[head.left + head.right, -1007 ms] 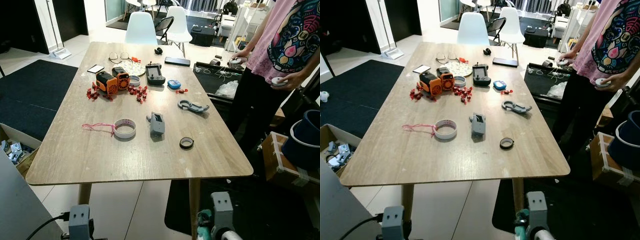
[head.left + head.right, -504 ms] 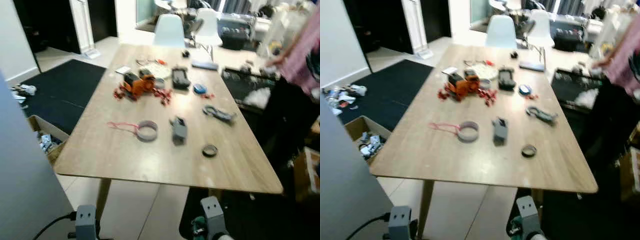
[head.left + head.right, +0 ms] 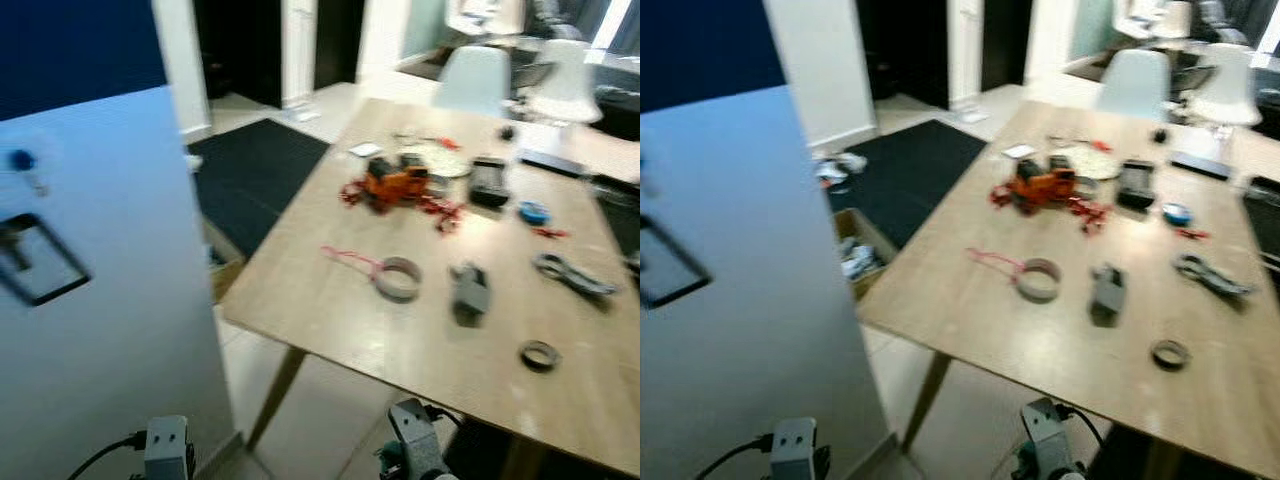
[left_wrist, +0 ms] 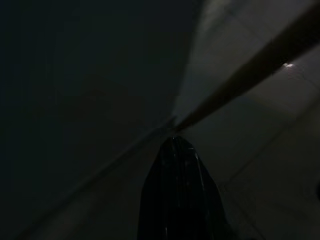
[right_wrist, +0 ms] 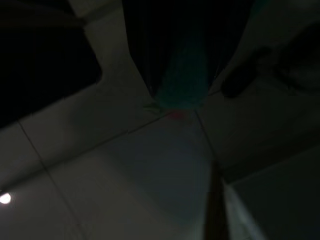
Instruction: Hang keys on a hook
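**View swings left, a blue panel comes in**

The camera has turned left since a second ago: the tabletop [image 3: 330,330] now sits to the right of the head views, the person who stood at its right side has gone out of frame, and a pale blue panel [image 3: 110,300] takes up the left. The picture is blurred by the motion.

On the panel, near its upper left, there is a small blue knob [image 3: 20,160] with something thin hanging below it, and under that a dark rectangular outline [image 3: 40,262]; whether either is the hook is too blurred to tell. No keys can be made out.

On the tabletop lie a pale ring [image 3: 398,278] with a pink cord [image 3: 350,260] trailing from it, a grey block [image 3: 468,292] beside it, a small dark ring [image 3: 540,354] nearer the edge, an orange device [image 3: 398,184] among red bits, and a grey clip [image 3: 572,276] to the right.

Both arms hang low. The left tool [image 4: 176,200] shows as one dark shape over the tiled floor [image 4: 260,150], its fingers together. The right tool [image 5: 175,65] hangs above the floor in deep shade with something teal in front of it; I cannot tell if it is apart or together.
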Controlling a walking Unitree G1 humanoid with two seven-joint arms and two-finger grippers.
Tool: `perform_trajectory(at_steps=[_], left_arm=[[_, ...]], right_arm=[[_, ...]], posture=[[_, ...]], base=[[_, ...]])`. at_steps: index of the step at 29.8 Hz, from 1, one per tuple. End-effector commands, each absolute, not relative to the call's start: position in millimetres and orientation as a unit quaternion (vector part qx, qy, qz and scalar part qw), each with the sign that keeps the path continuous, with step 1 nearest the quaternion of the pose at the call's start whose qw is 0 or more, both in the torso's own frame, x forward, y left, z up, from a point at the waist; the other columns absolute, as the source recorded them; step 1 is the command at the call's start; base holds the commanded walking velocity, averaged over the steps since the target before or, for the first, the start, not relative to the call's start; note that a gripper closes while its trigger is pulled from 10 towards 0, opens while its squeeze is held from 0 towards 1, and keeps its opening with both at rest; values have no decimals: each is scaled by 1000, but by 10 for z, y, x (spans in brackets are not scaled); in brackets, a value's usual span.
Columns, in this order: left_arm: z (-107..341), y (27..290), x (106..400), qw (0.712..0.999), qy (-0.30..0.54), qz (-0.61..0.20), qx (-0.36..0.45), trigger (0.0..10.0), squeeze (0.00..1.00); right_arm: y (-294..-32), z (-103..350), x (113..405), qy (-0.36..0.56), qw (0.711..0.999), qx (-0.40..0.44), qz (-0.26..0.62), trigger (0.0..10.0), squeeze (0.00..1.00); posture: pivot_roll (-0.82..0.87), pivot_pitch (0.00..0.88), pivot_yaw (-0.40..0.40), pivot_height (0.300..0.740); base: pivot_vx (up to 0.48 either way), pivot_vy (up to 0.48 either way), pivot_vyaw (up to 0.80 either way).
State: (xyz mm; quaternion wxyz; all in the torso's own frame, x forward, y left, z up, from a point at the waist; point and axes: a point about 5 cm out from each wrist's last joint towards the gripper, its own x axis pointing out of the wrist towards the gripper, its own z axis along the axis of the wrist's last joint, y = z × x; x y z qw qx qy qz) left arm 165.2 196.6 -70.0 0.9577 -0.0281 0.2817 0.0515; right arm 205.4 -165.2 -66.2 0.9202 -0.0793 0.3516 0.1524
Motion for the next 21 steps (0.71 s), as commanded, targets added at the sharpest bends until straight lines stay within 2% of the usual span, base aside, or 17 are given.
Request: perform_trajectory(at_steps=[1,5,21], left_arm=[[-693,1975,1655,959,279,53,-19,10000,0],[-692,2008,1638,958,279,60,3,10000,0],[-732,2066,1583,948,303,95,7,10000,0]], right_arm=[[-1644,-680,2028,358,917,-82,154,10000,0],[-1628,-690,2014,360,916,-83,156,10000,0],[-1616,-698,2007,363,914,-88,158,10000,0]], posture=[[71,25,-76,740],[72,20,-74,740],[75,20,-75,740]], base=[[0,0,800],[0,0,800],[0,0,800]])
